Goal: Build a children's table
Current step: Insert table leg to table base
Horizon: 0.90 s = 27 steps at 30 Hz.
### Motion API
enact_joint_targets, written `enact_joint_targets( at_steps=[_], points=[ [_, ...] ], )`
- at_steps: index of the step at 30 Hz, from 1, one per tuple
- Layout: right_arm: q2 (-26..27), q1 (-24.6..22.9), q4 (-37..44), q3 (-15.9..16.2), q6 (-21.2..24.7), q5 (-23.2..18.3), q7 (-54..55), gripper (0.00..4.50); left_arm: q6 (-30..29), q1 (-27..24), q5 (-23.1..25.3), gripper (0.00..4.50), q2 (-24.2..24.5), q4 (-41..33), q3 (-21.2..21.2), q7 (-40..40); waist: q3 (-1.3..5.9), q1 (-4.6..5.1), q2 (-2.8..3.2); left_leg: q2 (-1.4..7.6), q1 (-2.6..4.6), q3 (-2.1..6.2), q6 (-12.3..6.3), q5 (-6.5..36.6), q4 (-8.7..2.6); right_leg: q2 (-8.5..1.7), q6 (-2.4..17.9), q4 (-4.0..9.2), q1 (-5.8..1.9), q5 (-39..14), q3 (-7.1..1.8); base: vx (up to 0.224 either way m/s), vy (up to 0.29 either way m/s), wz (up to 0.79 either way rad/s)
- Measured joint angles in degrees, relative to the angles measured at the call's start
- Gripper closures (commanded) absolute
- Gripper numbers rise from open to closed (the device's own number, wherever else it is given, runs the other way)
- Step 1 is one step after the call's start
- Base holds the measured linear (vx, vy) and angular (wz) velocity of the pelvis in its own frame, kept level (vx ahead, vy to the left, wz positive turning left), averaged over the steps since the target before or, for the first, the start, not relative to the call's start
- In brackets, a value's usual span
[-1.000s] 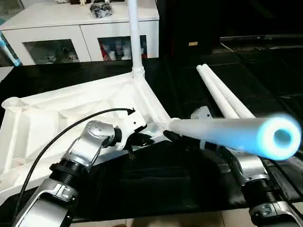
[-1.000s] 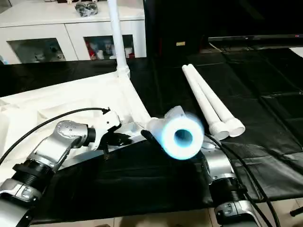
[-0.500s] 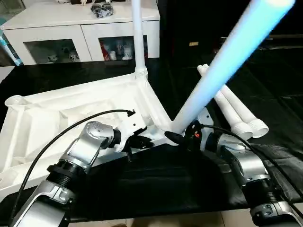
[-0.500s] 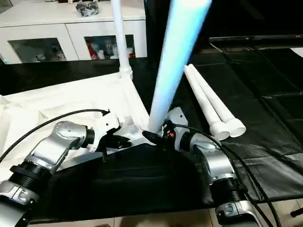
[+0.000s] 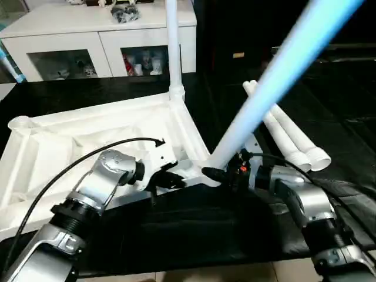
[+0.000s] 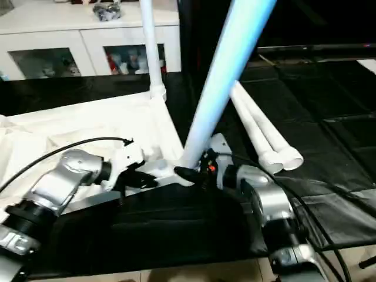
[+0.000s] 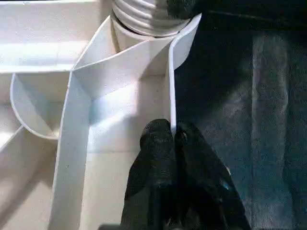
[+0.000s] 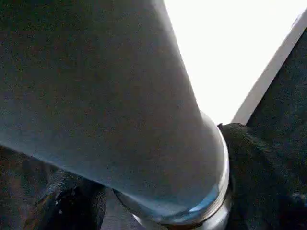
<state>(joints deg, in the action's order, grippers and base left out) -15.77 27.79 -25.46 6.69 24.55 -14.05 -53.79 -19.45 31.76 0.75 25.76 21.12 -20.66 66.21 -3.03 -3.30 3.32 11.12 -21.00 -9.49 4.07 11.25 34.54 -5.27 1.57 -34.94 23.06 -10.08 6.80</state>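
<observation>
Swung up from nearly level a second ago, the held table leg [image 5: 276,76] is now tilted steeply, its lower end planted at the near corner socket [image 7: 144,21] of the upside-down table top [image 5: 76,147], so it looks like it's being lined up for seating. The leg's base is gripped by the right hand [image 5: 226,175], fingers closed around the tube low down, probably so the end can be steered into the socket. The left hand [image 7: 173,143] is pressed together, pinching the thin side wall of the top right by that corner, presumably so the top is kept from sliding on the black cloth [image 5: 194,229] while the leg gets pushed in. One leg [image 5: 172,47] is already stood upright in the far corner socket, and two spare legs [image 5: 288,135] are laid side by side on the cloth to the right, near the right arm. The leg isn't vertical yet, so it can't be called seated.
</observation>
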Motion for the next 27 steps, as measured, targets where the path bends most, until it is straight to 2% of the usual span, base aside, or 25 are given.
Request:
enact_joint_targets(
  at_steps=[3,9,14,18,27],
  points=[
    [-0.03,1.18,-0.45,0.01,4.71,-1.59,-1.37,1.41,-0.06,-0.01,0.01,4.5,1.41,-0.52,-0.49,1.76,0.05,0.07,-0.11,0.0,0.02,-0.01,0.01,0.0,0.0,0.0,0.0,0.0,-0.01,0.0,-0.01,0.0,0.0,0.0],
    [-1.26,2.41,-0.54,1.31,8.44,-2.11,-4.16,1.41,-0.52,-0.05,-0.05,4.5,2.62,-1.41,-1.32,3.61,0.18,-0.11,-0.34,0.0,0.01,-0.01,0.01,0.01,0.0,0.0,0.0,0.01,-0.02,0.0,-0.01,0.0,0.0,0.0],
    [-3.0,2.57,0.3,3.7,8.5,-2.02,-6.12,1.41,-1.04,-0.26,-0.46,4.5,3.17,-2.35,-2.13,4.4,0.31,-0.21,-0.54,-0.01,0.04,-0.01,0.02,0.01,0.01,0.0,-0.02,0.02,-0.06,-0.01,-0.02,0.0,0.0,0.0],
    [-4.65,2.12,2.17,6.55,6.49,-0.53,-7.91,1.41,-1.51,-0.38,-0.83,4.5,3.62,-2.78,-2.59,5.74,0.33,-0.33,-0.57,-0.01,0.12,-0.01,0.02,0.01,0.0,-0.01,-0.03,0.02,-0.15,-0.02,-0.02,0.0,0.0,0.0],
    [-5.71,2.22,2.84,10.04,4.0,1.19,-10.07,1.41,-2.06,-0.38,-1.05,4.5,4.48,-3.36,-3.63,7.08,0.44,-0.26,-0.74,-0.01,0.5,-0.01,0.03,0.02,-0.03,-0.01,-0.12,0.03,-0.43,-0.08,-0.04,0.0,0.0,0.0]
  ],
)
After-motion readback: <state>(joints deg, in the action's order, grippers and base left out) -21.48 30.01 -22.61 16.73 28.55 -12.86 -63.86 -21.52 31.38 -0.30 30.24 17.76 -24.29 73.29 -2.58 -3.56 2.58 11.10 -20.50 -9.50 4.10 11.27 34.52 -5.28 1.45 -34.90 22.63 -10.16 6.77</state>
